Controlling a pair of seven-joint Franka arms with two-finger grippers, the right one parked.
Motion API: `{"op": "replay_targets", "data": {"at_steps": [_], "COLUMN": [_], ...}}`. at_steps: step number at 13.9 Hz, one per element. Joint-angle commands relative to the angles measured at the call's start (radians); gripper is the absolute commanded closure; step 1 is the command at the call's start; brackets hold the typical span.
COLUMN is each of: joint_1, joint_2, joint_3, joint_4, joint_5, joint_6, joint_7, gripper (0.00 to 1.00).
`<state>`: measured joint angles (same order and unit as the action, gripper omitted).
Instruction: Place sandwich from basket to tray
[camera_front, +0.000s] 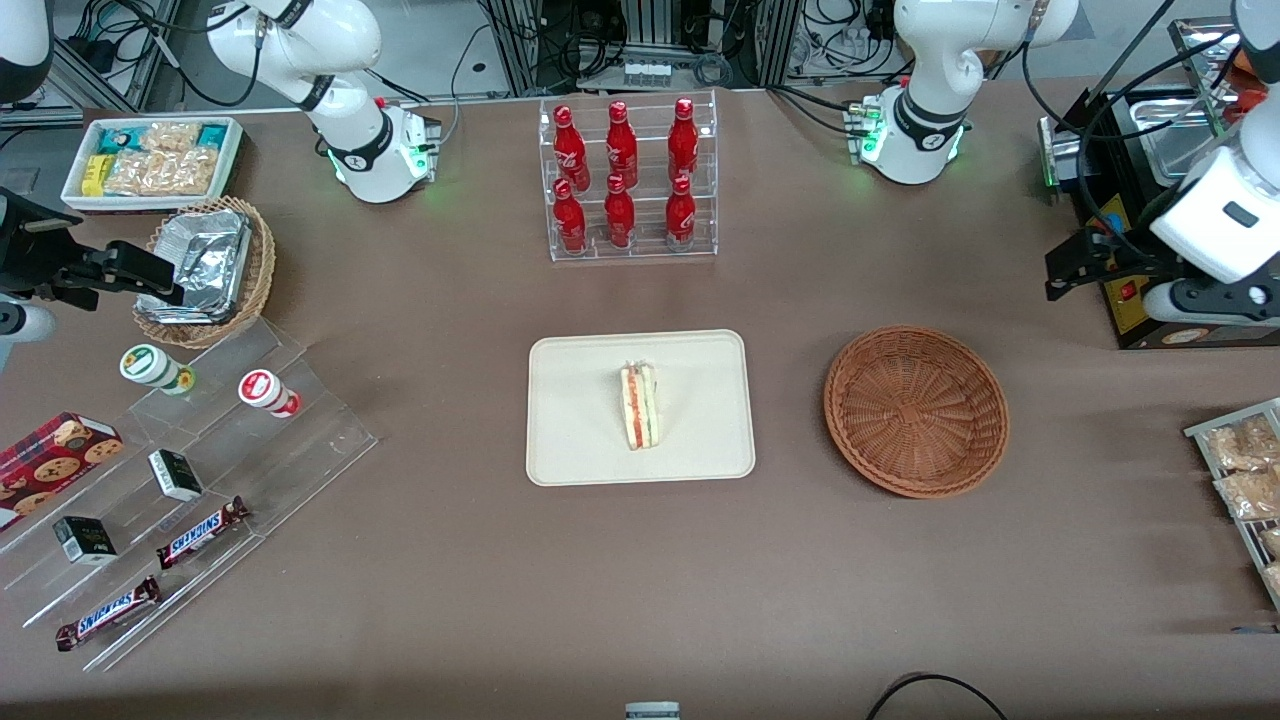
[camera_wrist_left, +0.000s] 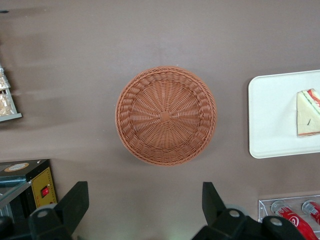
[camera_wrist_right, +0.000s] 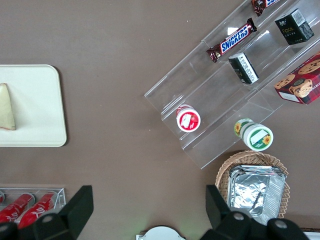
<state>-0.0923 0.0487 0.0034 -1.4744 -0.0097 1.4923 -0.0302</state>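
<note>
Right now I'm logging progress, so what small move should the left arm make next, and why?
Probably none but staying clear: the triangular white-bread sandwich already lies on the cream rectangular tray, the reddish-brown wicker basket is empty, and the gripper hangs above the table with fingers open.

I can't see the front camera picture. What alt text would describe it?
A sandwich lies on a cream tray at the table's middle, beside an empty reddish-brown basket. The working arm's end effector hangs open above the table's edge, off to the basket's side, holding nothing.
</note>
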Motion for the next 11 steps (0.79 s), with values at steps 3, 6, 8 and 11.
{"op": "replay_targets", "data": {"at_steps": [3, 6, 8, 11], "joint_1": [0.039, 0.04, 0.042, 0.045], "joint_2": [-0.059, -0.084, -0.07, -0.056], "joint_3": [-0.011, -0.011, -0.011, -0.01], "joint_4": [-0.059, -0.101, -0.086, -0.052], "joint_5": [-0.001, -0.003, -0.004, -0.006], "joint_6": [0.0, 0.036, 0.039, 0.034], "joint_7": [-0.001, -0.005, -0.001, 0.001], "gripper": [0.0, 0.0, 0.0, 0.0]}}
